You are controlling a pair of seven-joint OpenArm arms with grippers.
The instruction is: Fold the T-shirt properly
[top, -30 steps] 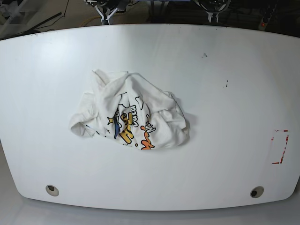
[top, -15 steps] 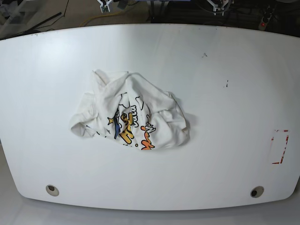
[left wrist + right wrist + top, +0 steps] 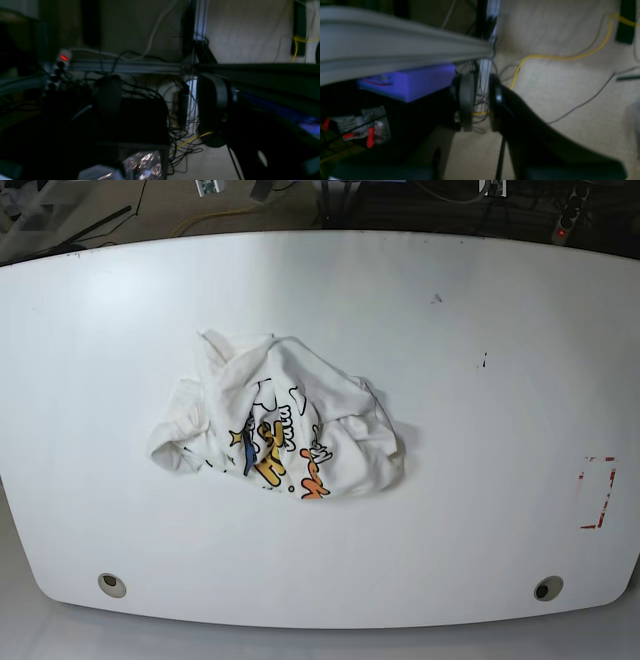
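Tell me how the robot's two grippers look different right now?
The black left gripper has its jaws spread wide apart, while the black right gripper has its jaws almost together, with only a thin gap. The left gripper's view is very dark; the right gripper's is brighter, over pale floor. Both are empty, and neither is near the crumpled white T-shirt.

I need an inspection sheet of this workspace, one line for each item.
Surface: white table, small dark marks, two round holes near the front edge, red-marked rectangle.
Job's things: T-shirt crumpled in a heap, print partly showing, not folded.
Clutter: nothing seen on the table.
Grippers: left claw open, empty; right claw narrowly open, empty; both off the table.
Cables: yellow cable and dark wires on the floor.
Surroundings: power strip with red light, purple box.
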